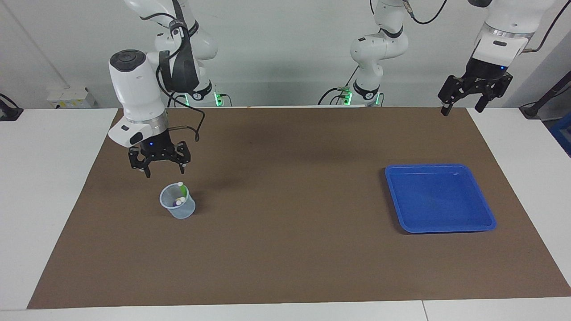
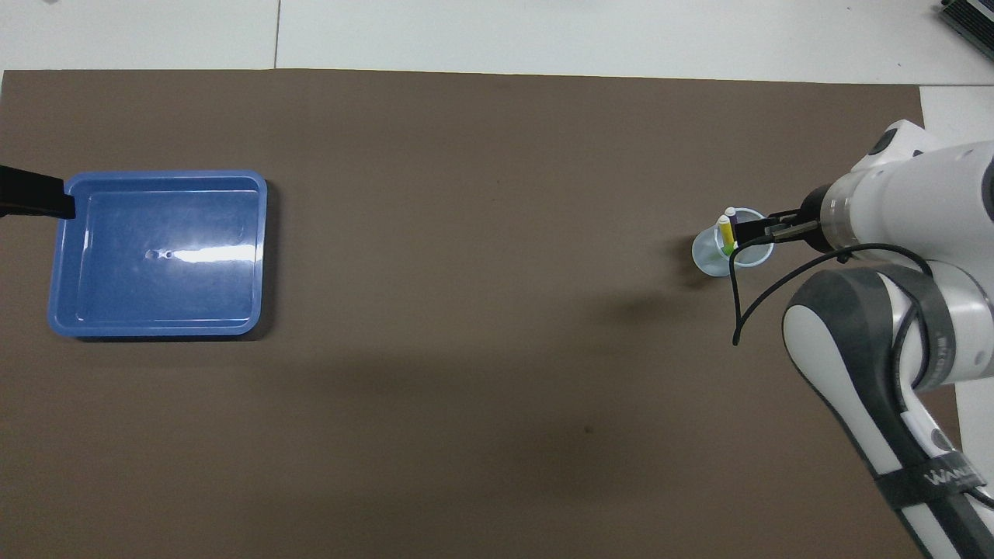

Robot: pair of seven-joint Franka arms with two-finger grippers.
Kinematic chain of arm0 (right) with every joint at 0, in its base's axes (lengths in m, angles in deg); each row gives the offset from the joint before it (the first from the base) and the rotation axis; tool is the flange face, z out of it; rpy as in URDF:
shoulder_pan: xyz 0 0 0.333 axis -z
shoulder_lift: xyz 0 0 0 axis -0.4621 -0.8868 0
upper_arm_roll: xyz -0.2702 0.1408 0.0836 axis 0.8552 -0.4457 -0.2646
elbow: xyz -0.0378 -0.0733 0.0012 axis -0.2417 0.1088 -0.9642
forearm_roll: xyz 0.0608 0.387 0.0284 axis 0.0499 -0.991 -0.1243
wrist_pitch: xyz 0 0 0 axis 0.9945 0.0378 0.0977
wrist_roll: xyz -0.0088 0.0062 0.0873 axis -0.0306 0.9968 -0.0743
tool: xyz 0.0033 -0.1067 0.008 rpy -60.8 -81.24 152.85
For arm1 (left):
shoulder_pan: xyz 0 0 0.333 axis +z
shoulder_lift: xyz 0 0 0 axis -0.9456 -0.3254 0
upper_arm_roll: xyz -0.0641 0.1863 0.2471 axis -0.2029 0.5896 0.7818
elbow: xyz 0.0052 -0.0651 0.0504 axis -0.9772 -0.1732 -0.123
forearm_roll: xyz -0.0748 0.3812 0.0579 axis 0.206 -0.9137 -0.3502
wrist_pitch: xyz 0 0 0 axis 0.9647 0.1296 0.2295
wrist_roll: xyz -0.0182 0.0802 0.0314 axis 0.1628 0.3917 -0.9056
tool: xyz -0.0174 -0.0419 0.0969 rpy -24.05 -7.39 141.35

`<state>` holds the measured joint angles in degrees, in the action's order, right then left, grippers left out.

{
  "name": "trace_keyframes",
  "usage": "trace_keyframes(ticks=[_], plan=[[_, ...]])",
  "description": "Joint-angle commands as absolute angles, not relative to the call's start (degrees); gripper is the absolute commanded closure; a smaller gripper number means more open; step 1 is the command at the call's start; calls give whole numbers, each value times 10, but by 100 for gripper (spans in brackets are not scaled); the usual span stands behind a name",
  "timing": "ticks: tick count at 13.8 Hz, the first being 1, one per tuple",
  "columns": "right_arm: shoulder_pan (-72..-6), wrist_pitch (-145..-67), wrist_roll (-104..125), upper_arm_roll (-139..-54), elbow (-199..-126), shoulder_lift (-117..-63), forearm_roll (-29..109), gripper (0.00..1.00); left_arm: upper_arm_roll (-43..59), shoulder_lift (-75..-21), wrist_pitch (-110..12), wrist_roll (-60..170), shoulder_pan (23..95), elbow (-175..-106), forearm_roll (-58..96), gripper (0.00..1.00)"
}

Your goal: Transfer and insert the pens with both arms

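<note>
**Pens standing in the cup**

Pens [image 1: 180,195], purple, yellow and green with pale caps, stand in your clear plastic cup [image 1: 177,207] at lower left of the facing view. Your right pincer [image 1: 163,171] hangs above it, fingers apart, empty. Your left pincer [image 1: 462,108] waits upper right, fingers apart, above the brown worktop mat [image 1: 285,249] and blue square tray [image 1: 439,197].

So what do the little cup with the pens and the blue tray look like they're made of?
The cup looks like thin, clear, bluish plastic: the pens show through its wall. The tray looks like glossy moulded plastic: a bright streak of glare lies on its floor in the overhead view, and its corners are rounded. Neither can be confirmed by sight.
</note>
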<state>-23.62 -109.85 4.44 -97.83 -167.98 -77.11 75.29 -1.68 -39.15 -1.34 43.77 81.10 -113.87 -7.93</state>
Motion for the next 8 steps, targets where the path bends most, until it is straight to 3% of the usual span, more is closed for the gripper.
trace_keyframes(ticks=[1,8], plan=[[-228,-1026,41,-985,-1634,-766,732,0,-16,-407,13,433,812,-1109,-87,0],[-226,-893,42,-984,-1590,-730,731,0,-18,-386,22,438,811,-1138,-80,0]])
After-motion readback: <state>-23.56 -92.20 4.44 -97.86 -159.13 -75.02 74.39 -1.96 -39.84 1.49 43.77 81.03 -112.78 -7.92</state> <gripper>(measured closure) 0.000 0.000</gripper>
